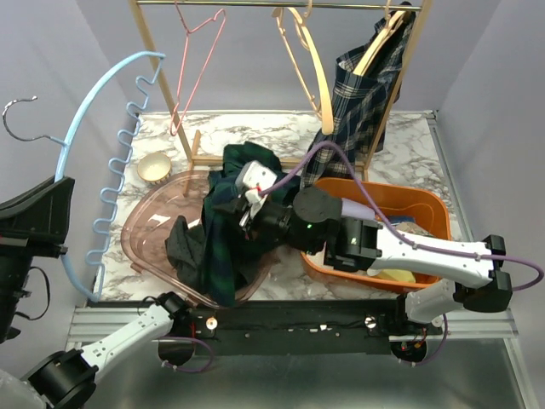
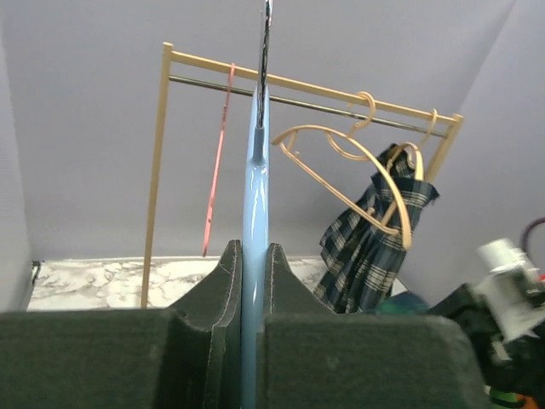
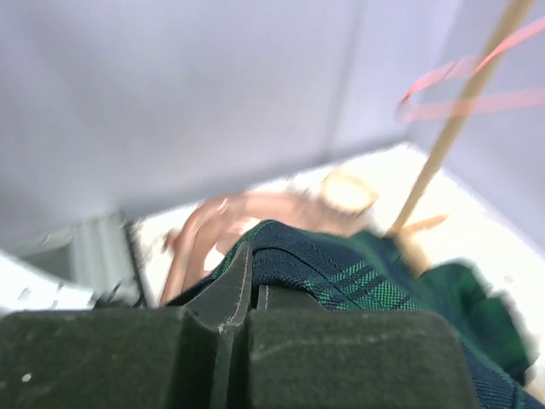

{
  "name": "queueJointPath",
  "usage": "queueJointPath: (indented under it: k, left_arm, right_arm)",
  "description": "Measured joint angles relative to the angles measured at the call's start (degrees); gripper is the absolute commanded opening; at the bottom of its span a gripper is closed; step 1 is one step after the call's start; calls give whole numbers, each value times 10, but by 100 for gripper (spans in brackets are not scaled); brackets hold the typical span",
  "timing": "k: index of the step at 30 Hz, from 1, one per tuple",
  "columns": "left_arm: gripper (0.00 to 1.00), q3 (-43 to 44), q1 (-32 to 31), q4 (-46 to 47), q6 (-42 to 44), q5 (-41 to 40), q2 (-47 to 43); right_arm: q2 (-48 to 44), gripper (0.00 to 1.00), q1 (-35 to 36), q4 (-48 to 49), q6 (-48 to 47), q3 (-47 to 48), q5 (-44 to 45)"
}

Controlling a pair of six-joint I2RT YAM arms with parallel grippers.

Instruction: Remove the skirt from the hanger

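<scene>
Blur softens the right wrist view, yet the right tool (image 3: 249, 268) plainly pinches a fold of the dark green plaid skirt (image 1: 217, 247), heaped across the pink tub (image 1: 136, 223). The left tool (image 2: 254, 256) clamps the bare blue hanger (image 2: 255, 179), well apart.

Right pincer (image 3: 253, 285) clamped on dark green plaid skirt (image 3: 341, 268); blurred pink tub (image 3: 213, 213) behind.

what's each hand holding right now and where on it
The left hand clamps the blue hanger on its frame just below the metal hook. The right hand pinches a fold of the dark green plaid skirt.
</scene>
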Motion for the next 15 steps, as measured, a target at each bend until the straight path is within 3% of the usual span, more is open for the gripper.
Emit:
queueJointPath:
  k: [6, 15]
  left_arm:
    - [0, -69, 0, 69, 1, -44, -17]
    - [0, -76, 0, 117, 5, -91, -17]
  right_arm:
    - [45, 1, 0, 30, -148, 165, 61]
    - [195, 1, -16, 52, -311, 430, 88]
